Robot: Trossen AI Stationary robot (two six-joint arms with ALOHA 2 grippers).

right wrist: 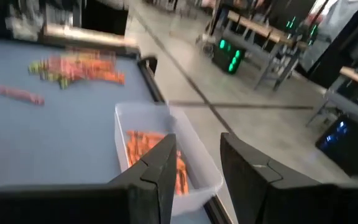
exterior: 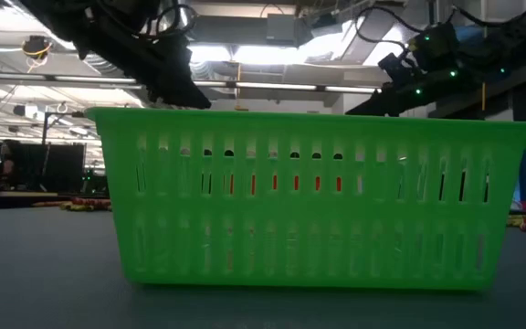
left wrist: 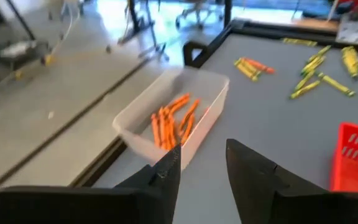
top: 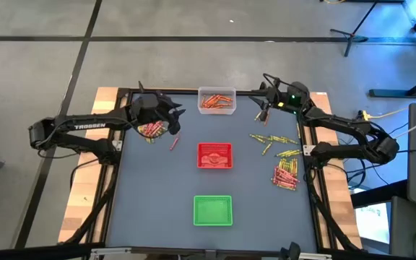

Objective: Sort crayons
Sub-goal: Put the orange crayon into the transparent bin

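— Nearer the clear tray? Left gripper, jaws parted, empty, just left of it.
— Crayons? Heaped well right of tray; right gripper also parted, empty, closer.

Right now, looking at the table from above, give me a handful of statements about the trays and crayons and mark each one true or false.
1. The clear tray at the far edge holds orange crayons. True.
2. The green tray is packed with crayons. False: from above it looks empty.
3. The red tray sits between the clear tray and the green tray. True.
4. All loose crayons lie on one side of the table. False: a pile lies by the left gripper, and scattered yellow-green crayons plus another pile lie on the right arm's side.
5. The right gripper grips a crayon. False: its wrist view shows nothing between its parted fingers.
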